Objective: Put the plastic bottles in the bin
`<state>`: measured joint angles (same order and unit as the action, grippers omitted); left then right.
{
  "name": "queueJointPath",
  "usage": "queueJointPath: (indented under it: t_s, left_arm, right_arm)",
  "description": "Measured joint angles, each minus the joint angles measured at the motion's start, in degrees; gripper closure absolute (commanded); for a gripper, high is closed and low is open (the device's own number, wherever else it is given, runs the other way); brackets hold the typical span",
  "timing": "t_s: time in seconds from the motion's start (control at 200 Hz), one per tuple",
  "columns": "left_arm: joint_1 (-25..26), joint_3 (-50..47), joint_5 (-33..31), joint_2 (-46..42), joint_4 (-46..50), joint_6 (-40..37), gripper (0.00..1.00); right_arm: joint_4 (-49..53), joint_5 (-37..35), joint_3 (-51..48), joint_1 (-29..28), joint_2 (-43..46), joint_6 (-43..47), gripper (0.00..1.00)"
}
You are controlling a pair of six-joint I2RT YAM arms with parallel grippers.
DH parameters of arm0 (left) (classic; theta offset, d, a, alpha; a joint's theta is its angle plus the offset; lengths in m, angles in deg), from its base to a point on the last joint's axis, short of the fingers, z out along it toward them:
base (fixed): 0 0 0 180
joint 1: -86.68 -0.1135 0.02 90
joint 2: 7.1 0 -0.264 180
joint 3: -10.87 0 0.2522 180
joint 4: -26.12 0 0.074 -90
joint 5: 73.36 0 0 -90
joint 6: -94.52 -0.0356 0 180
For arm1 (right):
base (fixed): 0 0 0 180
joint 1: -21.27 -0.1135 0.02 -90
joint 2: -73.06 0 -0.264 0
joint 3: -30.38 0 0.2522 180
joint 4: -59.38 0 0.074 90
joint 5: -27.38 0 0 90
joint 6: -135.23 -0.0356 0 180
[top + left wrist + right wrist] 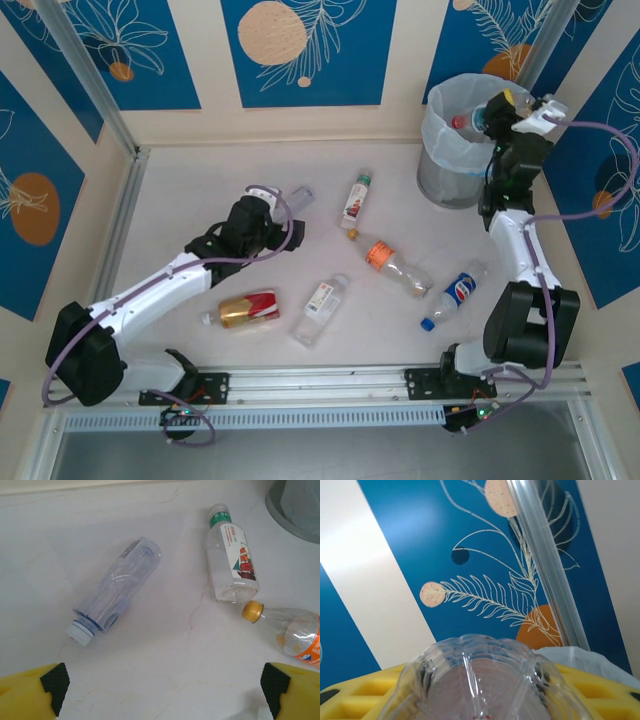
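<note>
Upper right of the overhead view: round grey waste bin [440, 185] lined with a pale-blue translucent bag, standing on the pale veined counter [190, 180].
Right claw [505, 106]: raised at the bin's rim, pinching a clear ribbed plastic bottle [485, 680] around its lower body. The base bulges between the yellow fingers [360, 695], and the red-capped end appears to reach over the bin's mouth.
Left claw [162, 692]: spread wide with nothing between the jaws, black pads [55, 682] in the lower corners of the wrist view, hovering just short of a bottle.
Nearest bottle: clear blue-tinted, label-free plastic bottle with a white cap [117, 587], lying on its side left of centre in the wrist view, cap end toward the claw.
Others on the counter: green-capped bottle with a white-and-red label [232, 562], orange-labelled bottle with a gold cap [295, 635], blue-labelled bottle with a blue cap [455, 293], small clear bottle with a white label [322, 310], crushed red-and-gold bottle [245, 310].
Handling: these look empty, so probably very light. The thin walls will likely give and spring back, and the smooth round bodies may roll or slip out.
Where to hold: mid-body, jaws square across the long axis. The neck is stiffer but narrow.
Progress: one bottle at the bin, six on the counter.
</note>
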<state>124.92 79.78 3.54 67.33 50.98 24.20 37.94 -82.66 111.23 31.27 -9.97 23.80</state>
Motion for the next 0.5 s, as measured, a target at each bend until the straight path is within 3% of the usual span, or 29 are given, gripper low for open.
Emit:
queueJointPath:
  t_s: [0.305, 0.5]
  left_arm:
    - [0.0, 0.0, 0.7, 0.74, 0.02, 1.01, 0.01]
    - [-0.04, 0.0, 0.92, 0.87, 0.0, 1.36, 0.01]
  right_arm:
    - [9.81, -4.33, 15.65, -4.79, -10.95, 20.02, 0.54]
    - [22.64, -8.0, 27.87, -5.95, -18.69, 25.73, 0.52]
